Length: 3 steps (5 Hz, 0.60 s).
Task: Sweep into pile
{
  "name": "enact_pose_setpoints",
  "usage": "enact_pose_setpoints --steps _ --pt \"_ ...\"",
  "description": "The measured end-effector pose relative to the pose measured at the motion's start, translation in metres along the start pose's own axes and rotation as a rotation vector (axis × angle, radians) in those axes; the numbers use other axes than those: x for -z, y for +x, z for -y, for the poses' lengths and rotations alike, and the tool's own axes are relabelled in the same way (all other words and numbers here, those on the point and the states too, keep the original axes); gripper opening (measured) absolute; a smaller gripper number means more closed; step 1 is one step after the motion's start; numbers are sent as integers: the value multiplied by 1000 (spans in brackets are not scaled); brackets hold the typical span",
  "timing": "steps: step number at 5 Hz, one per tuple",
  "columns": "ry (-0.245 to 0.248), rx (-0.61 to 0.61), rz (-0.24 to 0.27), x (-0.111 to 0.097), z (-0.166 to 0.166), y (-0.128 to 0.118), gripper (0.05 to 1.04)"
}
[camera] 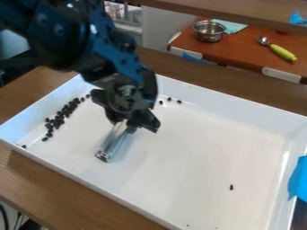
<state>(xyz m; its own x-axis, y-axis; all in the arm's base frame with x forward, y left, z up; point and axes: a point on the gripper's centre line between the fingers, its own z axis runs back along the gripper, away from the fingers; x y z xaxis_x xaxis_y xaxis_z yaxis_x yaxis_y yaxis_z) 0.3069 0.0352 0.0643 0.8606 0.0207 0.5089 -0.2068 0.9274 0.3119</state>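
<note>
Nearest the camera, the wooden desk (72, 197) runs along the lower left under the near wall of one large white tray (96, 179), a shallow rectangle with raised sides. The task's dark pellets (59, 117) lie inside it, small, oval, nearly black and dull against the white floor. Most form one ragged band near the tray's left side, many touching or overlapping, some apart at the ends; I count roughly two dozen, though the crowding prevents an exact number. One single pellet sits in the left corner, three lie near the far wall just right of the arm, and one is alone toward the lower right. Two tiny dark specks (187, 225) dot the floor by the bottom edge.

One arm comes in from the upper left. Its single hand (128, 121) is over the tray, left of the middle, its two black fingers closed in on one narrow, clear-and-grey tool (112, 141) that slants down to the lower left, between the band and the lone lower-right pellet.

Behind, a red-brown counter (252, 49) carries one metal pot (209, 31), one teal cloth (233, 26) and one green-handled spoon (280, 51). Three pieces of blue tape (298, 179) show.
</note>
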Motion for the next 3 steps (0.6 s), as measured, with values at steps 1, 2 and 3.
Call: enact_pose_setpoints --steps 1,2,3 --pt "36 15 45 8 -25 -1 349" --pt "85 18 63 17 -52 -4 349" --pt "114 19 78 24 -74 -5 349"
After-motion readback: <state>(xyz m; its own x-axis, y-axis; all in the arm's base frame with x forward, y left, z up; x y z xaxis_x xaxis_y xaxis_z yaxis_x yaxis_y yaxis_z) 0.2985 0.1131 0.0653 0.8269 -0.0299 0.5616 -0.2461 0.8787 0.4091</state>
